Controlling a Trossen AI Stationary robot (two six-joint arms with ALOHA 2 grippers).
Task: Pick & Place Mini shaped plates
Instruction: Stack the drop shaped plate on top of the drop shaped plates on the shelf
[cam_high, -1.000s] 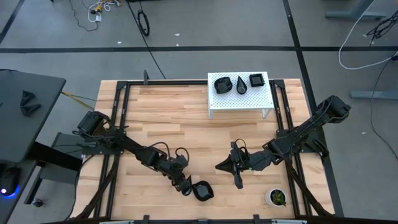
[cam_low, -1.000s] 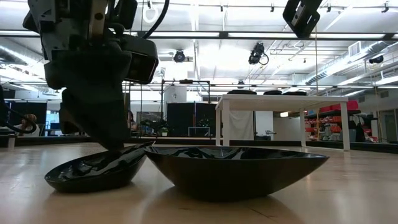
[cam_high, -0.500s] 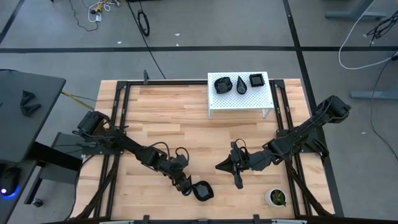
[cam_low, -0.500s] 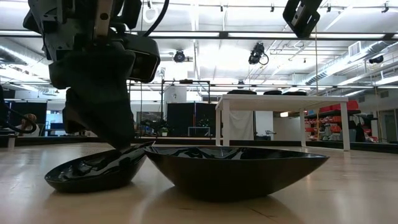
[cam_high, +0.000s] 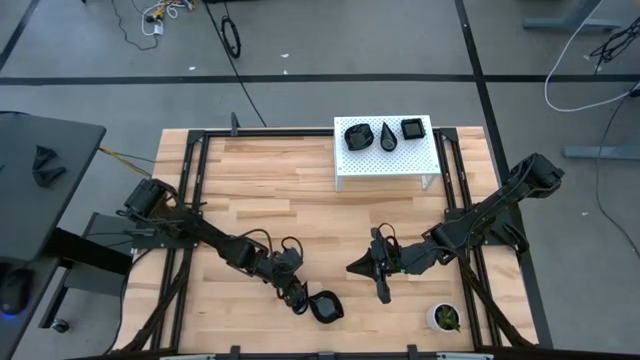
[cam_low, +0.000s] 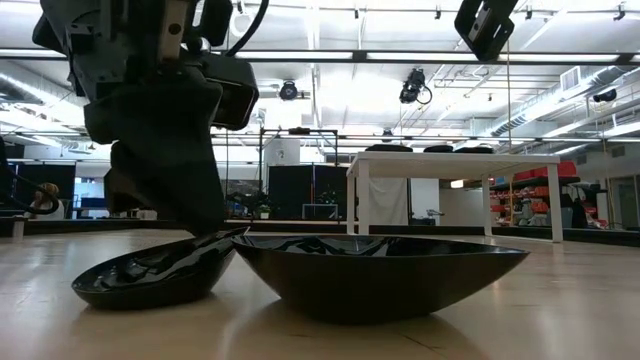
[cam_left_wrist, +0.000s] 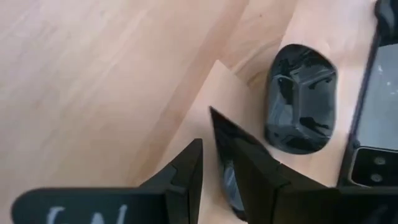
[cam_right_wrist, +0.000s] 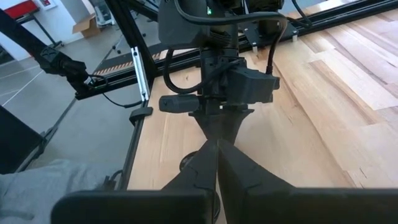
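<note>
In the high view, the wooden table (cam_high: 290, 200) filled the middle of the frame. A small white perforated stand (cam_high: 386, 160) sat at its upper centre and carried three mini shaped plates in a row: a rounded one (cam_high: 358, 136) on the left, a teardrop one (cam_high: 388, 137) in the middle and a square one (cam_high: 412, 129) on the right, each apart from its neighbours.

Low in the frame, left of centre, the left gripper (cam_high: 297, 297) reached down to two more black dishes at the table's lower edge. In the low view, the smaller dish (cam_low: 155, 277) lay at lower left with its rim touching the larger dish (cam_low: 380, 272) at centre. The left gripper (cam_low: 205, 232) stood with its fingers part open around the smaller dish's rim. The left wrist view showed one finger (cam_left_wrist: 186, 174) outside that rim and the other inside it, the dish itself mostly hidden, while the larger dish (cam_left_wrist: 301, 99) lay whole at upper right, holding nothing.

The right gripper (cam_high: 384, 291) hung over bare wood at lower centre-right, its fingers (cam_right_wrist: 239, 168) pressed together and holding nothing. A small white cup (cam_high: 444, 318) with green contents stood at lower right, near it.
</note>
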